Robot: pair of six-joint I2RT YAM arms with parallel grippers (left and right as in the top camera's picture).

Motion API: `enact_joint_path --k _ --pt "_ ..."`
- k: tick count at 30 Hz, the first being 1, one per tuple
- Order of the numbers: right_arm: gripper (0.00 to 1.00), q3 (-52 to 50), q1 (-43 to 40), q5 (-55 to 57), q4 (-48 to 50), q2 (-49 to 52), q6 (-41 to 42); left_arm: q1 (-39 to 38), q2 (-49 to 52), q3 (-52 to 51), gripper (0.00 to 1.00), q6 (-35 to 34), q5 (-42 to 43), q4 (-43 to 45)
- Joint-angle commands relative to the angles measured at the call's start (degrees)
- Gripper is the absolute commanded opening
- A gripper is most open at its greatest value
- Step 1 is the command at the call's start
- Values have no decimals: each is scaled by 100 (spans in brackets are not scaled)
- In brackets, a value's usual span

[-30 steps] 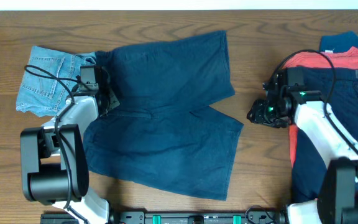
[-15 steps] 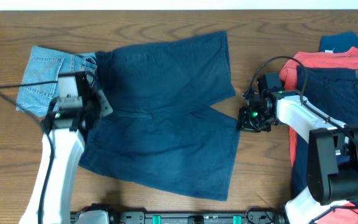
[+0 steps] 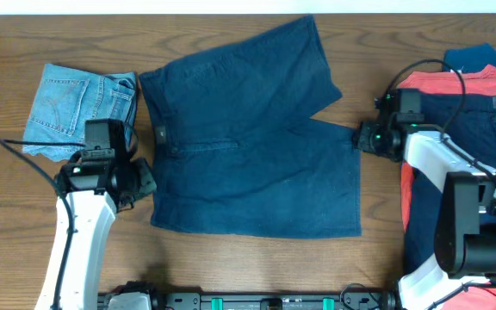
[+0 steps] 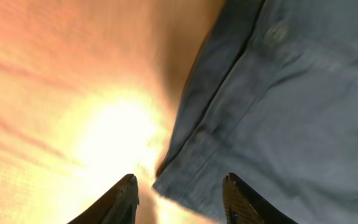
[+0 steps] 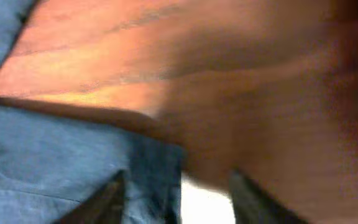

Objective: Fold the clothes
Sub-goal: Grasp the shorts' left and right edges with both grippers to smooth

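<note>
The dark navy cotton shorts (image 3: pixel 248 146) lie spread flat in the middle of the brown wooden bench (image 3: pixel 231 267), waistband to the left and legs to the right. The left claw (image 3: pixel 140 181) sits just beside the waistband's lower end; in its wrist view the left claw (image 4: pixel 179 180) is spread wide, with the waistband corner lying below its black fingers (image 4: pixel 126 198) and not pinched. The right claw (image 3: pixel 364 138) is at the hem corner of the lower leg; its blurred wrist view shows the right claw (image 5: pixel 176 186) also spread, cloth edge between the fingers. Folded light-blue denim (image 3: pixel 71 112) lies left of the shorts, and a red-and-navy clothes pile (image 3: pixel 472 95) lies on the right.
</note>
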Motion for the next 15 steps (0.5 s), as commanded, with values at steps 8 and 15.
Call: enact_joint_path --k 8,15 --pt "63 33 -286 -1202 -1143 -1320 -122 13 629 -570 47 -173 540 -337" --pt "62 31 -269 -1200 -2321 -2046 13 13 966 -1272 43 -225 916 391"
